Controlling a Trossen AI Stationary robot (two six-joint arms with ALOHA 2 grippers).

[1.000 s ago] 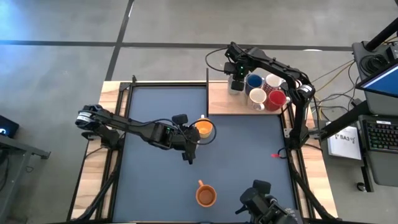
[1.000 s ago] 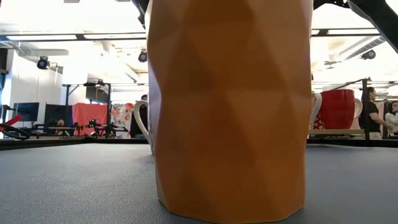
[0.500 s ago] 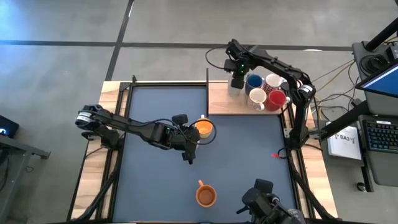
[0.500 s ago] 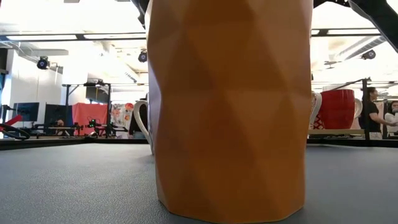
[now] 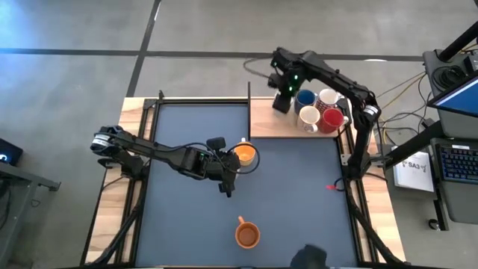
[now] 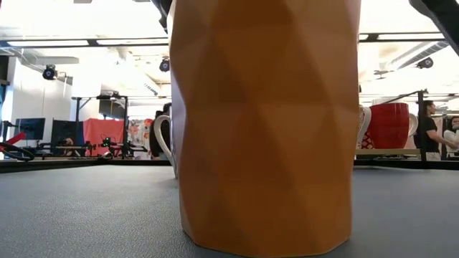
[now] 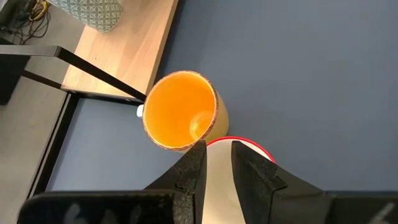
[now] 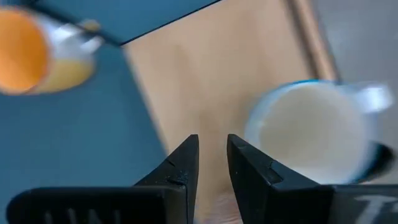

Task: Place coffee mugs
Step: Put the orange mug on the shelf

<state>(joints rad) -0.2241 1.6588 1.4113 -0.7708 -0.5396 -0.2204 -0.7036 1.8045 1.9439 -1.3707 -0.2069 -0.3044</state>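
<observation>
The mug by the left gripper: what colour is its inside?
Bright yellow-orange inside; the mug shows best in the left wrist view, just beyond the left gripper.

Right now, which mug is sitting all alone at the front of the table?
The orange-brown mug. It stands by itself on the dark mat; the yellow-orange mug sits beside the left gripper, a red-rimmed one under it, and the others crowd the wooden shelf.

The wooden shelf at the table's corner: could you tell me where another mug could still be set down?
The light wooden shelf is bare at the front of its left half, beside the dark mat. Its right half is crowded: blue ceramic mug, two white mugs and red mug cluster together.
</observation>
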